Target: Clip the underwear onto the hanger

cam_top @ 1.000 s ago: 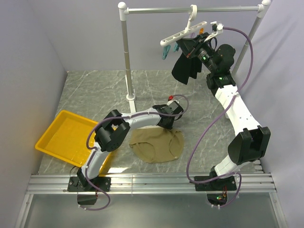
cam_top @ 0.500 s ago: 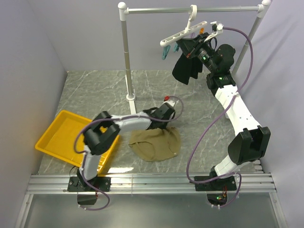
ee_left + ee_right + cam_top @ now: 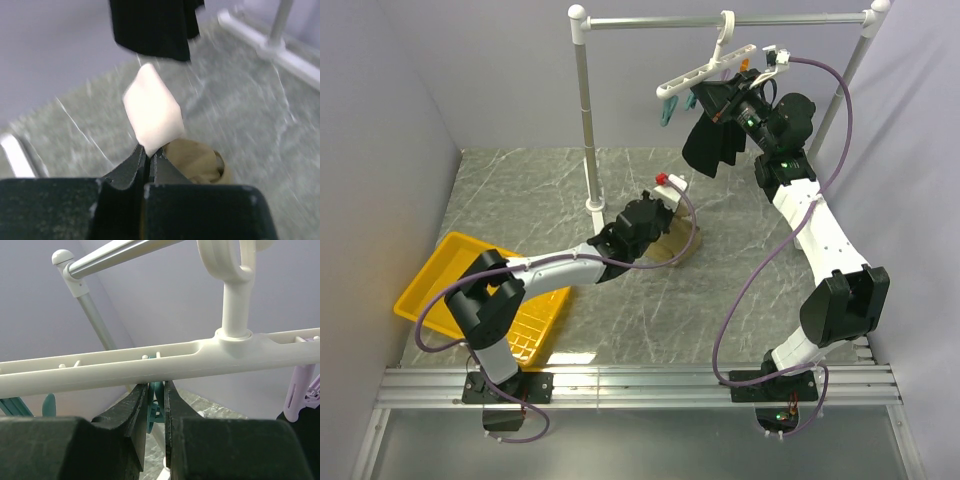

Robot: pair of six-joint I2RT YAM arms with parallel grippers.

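Note:
The tan underwear [image 3: 683, 240] hangs bunched from my left gripper [image 3: 665, 232], which is shut on it and holds it above the table near the rail post. In the left wrist view the shut left gripper [image 3: 148, 150] pinches a cream patch [image 3: 152, 110], with tan fabric [image 3: 196, 162] drooping below. The white hanger [image 3: 705, 70] hangs by its hook from the silver rail. My right gripper [image 3: 703, 97] is up at the hanger's underside. In the right wrist view the right gripper [image 3: 156, 390] is shut on a teal clip [image 3: 156, 407] under the hanger bar [image 3: 150, 365].
A black garment [image 3: 712, 140] hangs from the hanger beside my right gripper. The silver rail [image 3: 720, 20] stands on a post [image 3: 585, 120] with a white foot [image 3: 597, 207]. A yellow tray [image 3: 450, 270] lies at the left. A purple clip [image 3: 300, 385] hangs at the right.
My left gripper has lifted the underwear off the table and carried it back and up toward the rail post. The right arm has not moved.

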